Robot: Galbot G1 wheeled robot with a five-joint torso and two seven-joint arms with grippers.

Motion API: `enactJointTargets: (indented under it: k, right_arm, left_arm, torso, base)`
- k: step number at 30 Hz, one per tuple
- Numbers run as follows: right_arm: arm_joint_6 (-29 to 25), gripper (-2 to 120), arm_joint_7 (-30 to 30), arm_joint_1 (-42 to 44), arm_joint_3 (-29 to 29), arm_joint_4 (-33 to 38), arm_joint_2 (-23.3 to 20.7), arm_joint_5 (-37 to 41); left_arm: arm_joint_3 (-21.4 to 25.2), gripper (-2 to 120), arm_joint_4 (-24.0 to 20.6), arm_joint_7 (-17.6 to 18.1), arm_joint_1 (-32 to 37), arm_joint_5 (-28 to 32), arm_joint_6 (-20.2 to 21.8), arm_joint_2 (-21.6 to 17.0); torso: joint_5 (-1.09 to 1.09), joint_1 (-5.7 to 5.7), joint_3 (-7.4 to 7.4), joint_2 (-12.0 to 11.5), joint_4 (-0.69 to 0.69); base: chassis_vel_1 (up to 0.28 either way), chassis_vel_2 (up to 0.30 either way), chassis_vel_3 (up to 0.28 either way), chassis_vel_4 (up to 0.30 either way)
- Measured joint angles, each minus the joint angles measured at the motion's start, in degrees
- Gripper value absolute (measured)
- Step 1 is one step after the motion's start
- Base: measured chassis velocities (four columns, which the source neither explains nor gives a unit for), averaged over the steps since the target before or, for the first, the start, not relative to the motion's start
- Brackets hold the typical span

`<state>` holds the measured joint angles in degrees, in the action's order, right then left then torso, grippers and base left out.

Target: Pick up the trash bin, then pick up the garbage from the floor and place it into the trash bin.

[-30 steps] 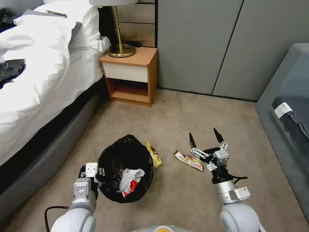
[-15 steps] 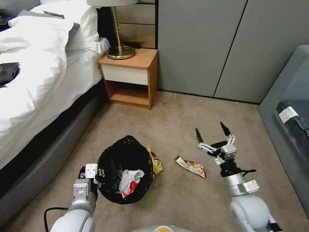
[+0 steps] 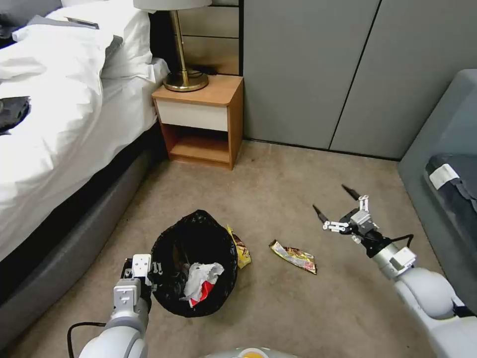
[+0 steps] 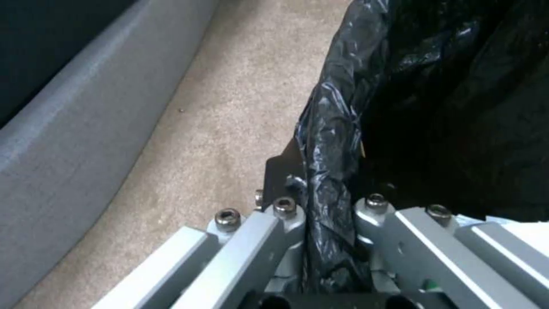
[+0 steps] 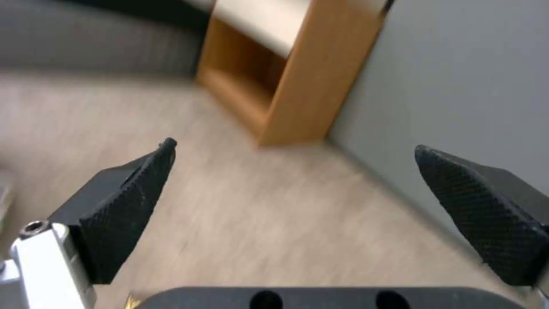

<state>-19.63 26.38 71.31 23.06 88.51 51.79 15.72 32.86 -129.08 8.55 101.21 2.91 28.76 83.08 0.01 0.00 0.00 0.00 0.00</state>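
Trash bin (image 3: 195, 263) rim pinched by left gripper (image 4: 329, 206).

Head high; wrists close, floorward

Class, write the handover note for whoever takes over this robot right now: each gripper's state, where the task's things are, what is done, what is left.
Left gripper: shut on the bag-lined rim of the trash bin, at the bin's side nearest the bed.
Right gripper: open, empty, raised above the carpet, off to the right of the litter.
Done: a white tissue and red-and-white carton lie inside the bin.
Left: the yellow wrapper rests on the carpet against the bin's right side; the brown wrapper lies flat between the bin and the right gripper. Both are yet to go in.
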Motion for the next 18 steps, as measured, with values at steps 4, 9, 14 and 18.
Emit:
enactJointTargets:
  k: [4,9,14,18]
  right_arm:
    - [-0.06,100,5.38,-6.69,-4.17,-9.77,1.56,-2.46]
    - [-0.96,100,10.18,-12.04,-6.48,-21.35,4.78,-6.13]
    - [-1.78,100,12.06,-13.94,-7.14,-27.18,7.04,-7.14]
    - [-4.9,100,15.3,-16.29,-7.15,-33.47,10.1,-8.07]
  left_arm:
    - [0.05,3,-0.32,-0.01,0.37,-0.25,-0.02,0.15]
    - [-0.15,3,-0.48,-0.07,0.57,-0.75,-0.02,0.49]
    - [-0.33,3,-0.48,-0.12,0.61,-1.05,-0.02,0.58]
    - [-0.42,3,-0.47,-0.26,0.61,-1.28,-0.02,0.65]
  torso:
    - [-0.01,0.0,0.0,0.0,0.02]
    - [0.0,0.0,0.0,0.0,0.01]
    - [-0.01,0.0,0.0,0.0,-0.01]
    - [-0.01,0.0,0.0,0.0,0.0]
  base:
    - [0.0,0.0,0.0,0.0]
    - [0.0,0.0,0.0,0.0]
    - [0.0,0.0,0.0,0.0]
    - [0.0,0.0,0.0,0.0]
